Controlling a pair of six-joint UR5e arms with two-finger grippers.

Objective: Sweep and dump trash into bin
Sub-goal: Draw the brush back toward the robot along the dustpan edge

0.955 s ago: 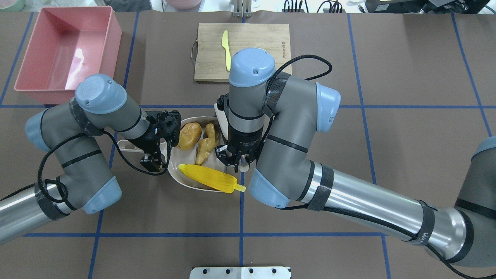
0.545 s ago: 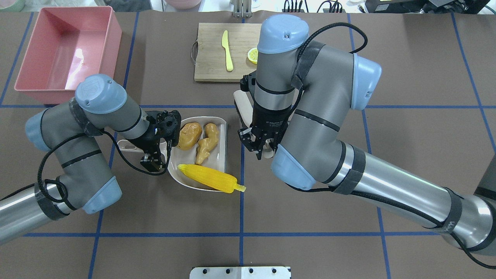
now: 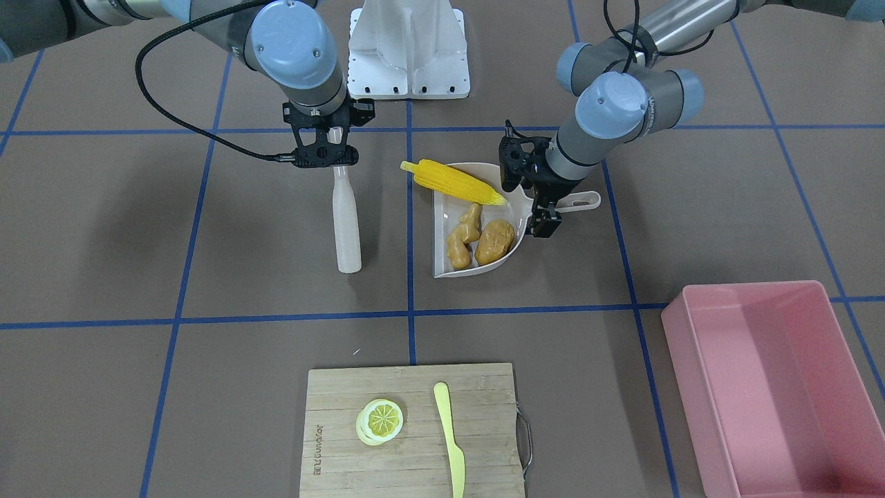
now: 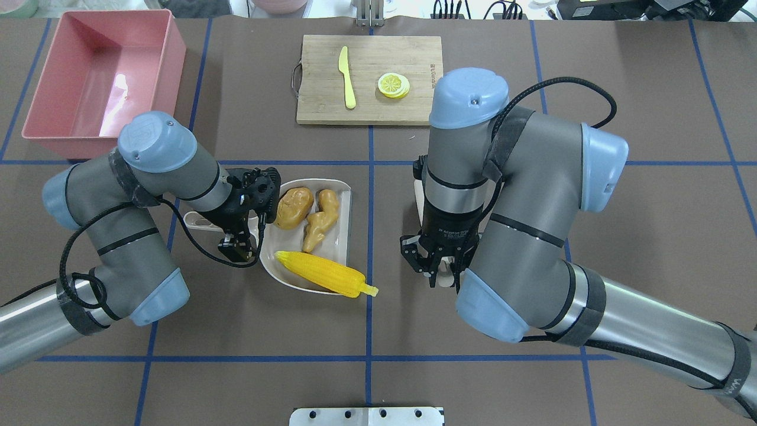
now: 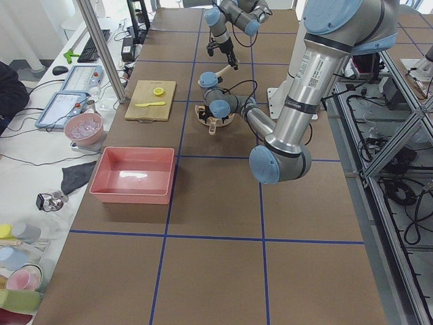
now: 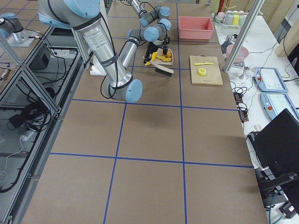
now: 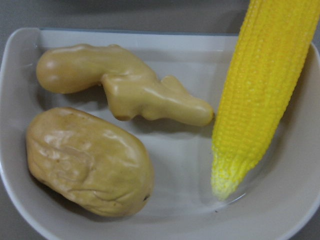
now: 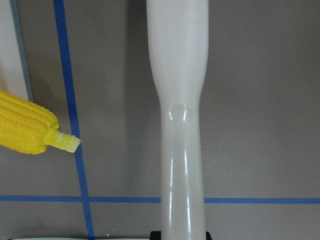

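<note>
The empty bin (image 4: 100, 77) is set at the far left of the overhead view; the left gripper (image 4: 233, 236) is open at the handle of the dustpan (image 4: 340, 236), in which the potato (image 4: 294, 207), ginger (image 4: 319, 219) and corn (image 4: 322, 273) are held; the brush (image 3: 344, 214) is gripped tight by the right gripper (image 3: 325, 149); a cutting board (image 4: 369, 112) lies beyond.
</note>
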